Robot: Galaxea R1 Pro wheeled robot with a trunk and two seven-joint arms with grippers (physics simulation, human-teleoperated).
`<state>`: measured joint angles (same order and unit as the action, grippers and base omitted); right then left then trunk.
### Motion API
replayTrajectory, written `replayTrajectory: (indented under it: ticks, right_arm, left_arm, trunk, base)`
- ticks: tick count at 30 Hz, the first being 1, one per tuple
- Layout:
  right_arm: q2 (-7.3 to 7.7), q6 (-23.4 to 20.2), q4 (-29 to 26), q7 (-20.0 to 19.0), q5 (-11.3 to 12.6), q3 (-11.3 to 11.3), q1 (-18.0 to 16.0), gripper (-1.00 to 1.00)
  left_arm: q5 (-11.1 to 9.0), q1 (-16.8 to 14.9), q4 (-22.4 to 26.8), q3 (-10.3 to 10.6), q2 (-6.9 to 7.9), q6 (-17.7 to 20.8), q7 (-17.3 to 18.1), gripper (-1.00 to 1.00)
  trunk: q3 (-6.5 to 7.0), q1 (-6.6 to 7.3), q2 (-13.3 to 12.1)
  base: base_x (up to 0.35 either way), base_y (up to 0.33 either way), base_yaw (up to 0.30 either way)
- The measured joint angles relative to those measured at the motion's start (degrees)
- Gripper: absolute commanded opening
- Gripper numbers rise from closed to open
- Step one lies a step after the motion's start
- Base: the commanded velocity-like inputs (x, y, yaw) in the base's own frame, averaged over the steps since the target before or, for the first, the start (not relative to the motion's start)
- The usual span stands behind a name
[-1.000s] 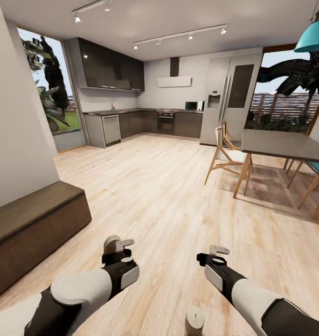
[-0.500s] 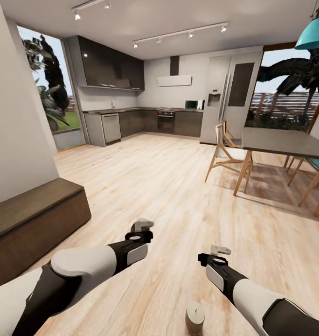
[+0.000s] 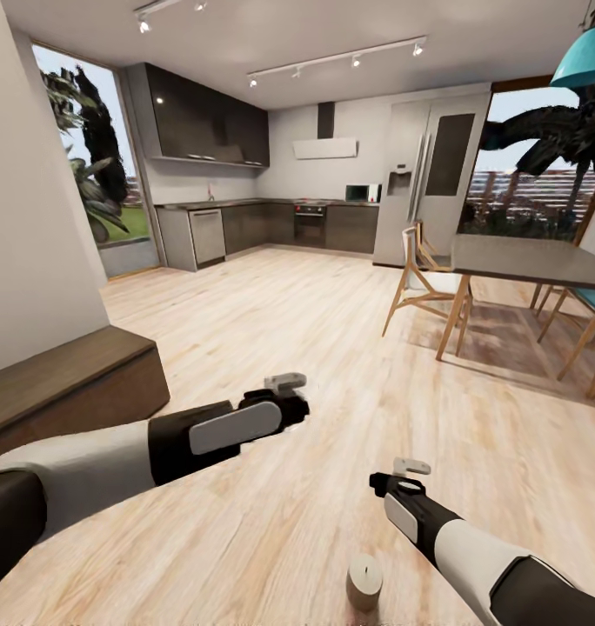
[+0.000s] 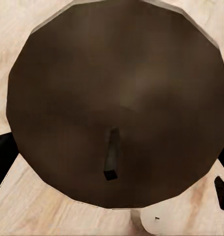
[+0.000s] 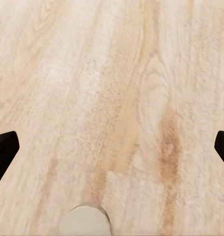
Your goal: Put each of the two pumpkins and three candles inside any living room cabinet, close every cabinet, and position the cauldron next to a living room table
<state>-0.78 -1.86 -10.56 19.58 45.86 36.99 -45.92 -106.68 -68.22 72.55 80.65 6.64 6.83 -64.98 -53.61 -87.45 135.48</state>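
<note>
My left gripper (image 3: 296,405) is raised over the wooden floor and shut on a beige candle (image 4: 117,98), whose dark-shaded top and wick show close up in the left wrist view. A second candle (image 3: 364,581) (image 5: 86,221) (image 4: 154,223) stands upright on the floor near my right arm. My right gripper (image 3: 379,482) hangs low beside it, open and holding nothing, its fingertips (image 5: 4,150) wide apart. The long, low, dark brown cabinet (image 3: 71,391) runs along the left wall with its fronts shut. The pumpkins and the cauldron are out of view.
A grey dining table (image 3: 532,261) with wooden chairs (image 3: 424,291) stands at the right. A grey kitchen with a fridge (image 3: 428,187) lines the far wall. Open wooden floor (image 3: 315,330) lies between them and me.
My left arm has risen and swung forward and to the right with the candle in its grip. The right arm and the floor candle have stayed put.
</note>
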Motion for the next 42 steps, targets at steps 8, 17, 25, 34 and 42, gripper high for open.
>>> replayTrajectory:
  ticks: [8,17,25,34,42]
  right_arm:
    - [0.06,-13.93,-0.48,0.04,-0.30,0.07,-2.68,1.00]
    - [-1.62,-21.76,-2.07,0.08,-0.17,0.26,-5.31,1.00]
    - [-2.13,-21.87,-2.28,-1.36,-0.41,0.67,-5.36,1.00]
    - [-2.05,-20.25,-1.88,-1.60,-0.48,0.54,-5.29,1.00]
    - [-1.98,-20.15,-1.81,-1.61,-0.56,0.50,-5.21,1.00]
  left_arm:
    - [-0.44,0.23,10.26,7.18,14.71,-9.18,3.17,-1.00]
    - [0.06,0.21,10.33,17.86,15.89,-17.21,5.44,-1.00]
    - [-0.04,0.21,10.05,19.89,16.76,-20.90,5.61,-1.00]
    - [0.12,0.21,12.06,20.31,18.37,-21.22,5.63,-1.00]
    - [0.41,0.21,18.74,19.90,24.04,-21.30,8.70,-1.00]
  trunk:
    - [-1.45,-1.77,3.20]
    - [-3.06,-3.74,6.81]
    - [-4.73,-4.39,7.80]
    - [-6.73,-4.62,7.92]
    - [-8.50,-4.83,8.03]
  base:
    - [0.000,0.000,0.000]
    - [0.000,0.000,0.000]
    - [0.000,0.000,0.000]
    - [0.000,0.000,0.000]
    - [0.000,0.000,0.000]
